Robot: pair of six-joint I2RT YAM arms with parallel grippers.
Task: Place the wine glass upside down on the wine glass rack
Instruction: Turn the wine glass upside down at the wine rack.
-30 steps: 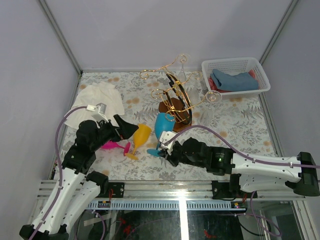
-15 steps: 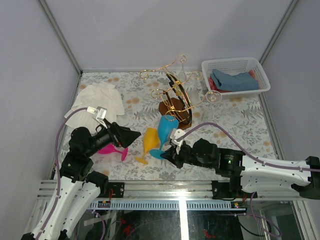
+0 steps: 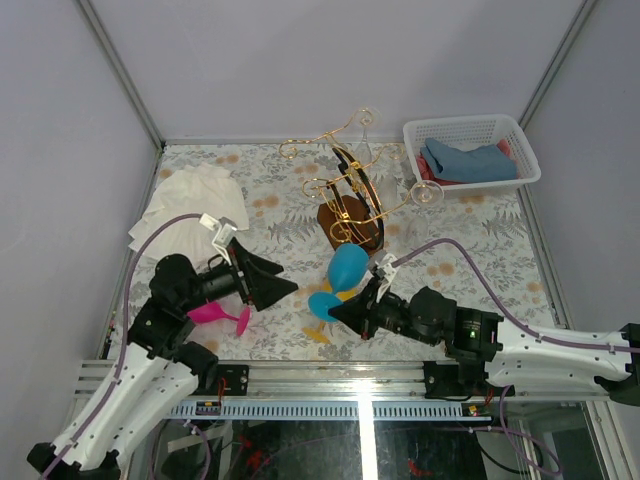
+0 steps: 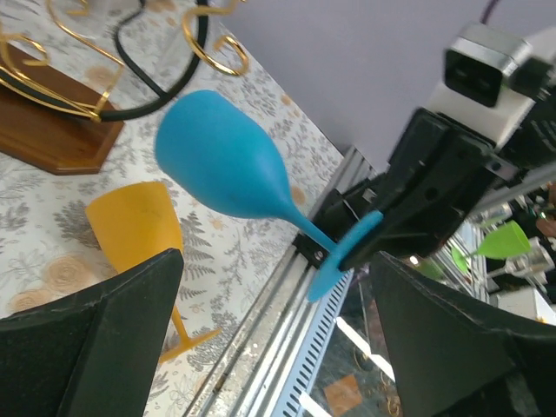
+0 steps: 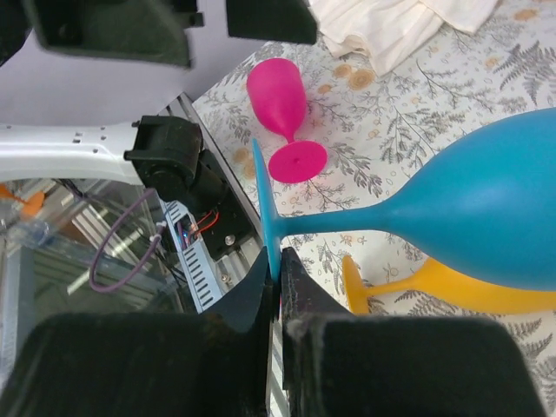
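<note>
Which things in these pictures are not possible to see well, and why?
Yellow glass: top view, mostly hidden under the blue glass and right gripper.
Pink glass: top view, partly under the left arm.
Rack: left wrist view, top cut off by the edge.
Red item in the basket: top view, mostly under a blue cloth.

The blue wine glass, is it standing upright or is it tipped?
Tipped. The blue wine glass hangs slanted above the table; the shut right claw pinches only the rim of its foot.
</note>
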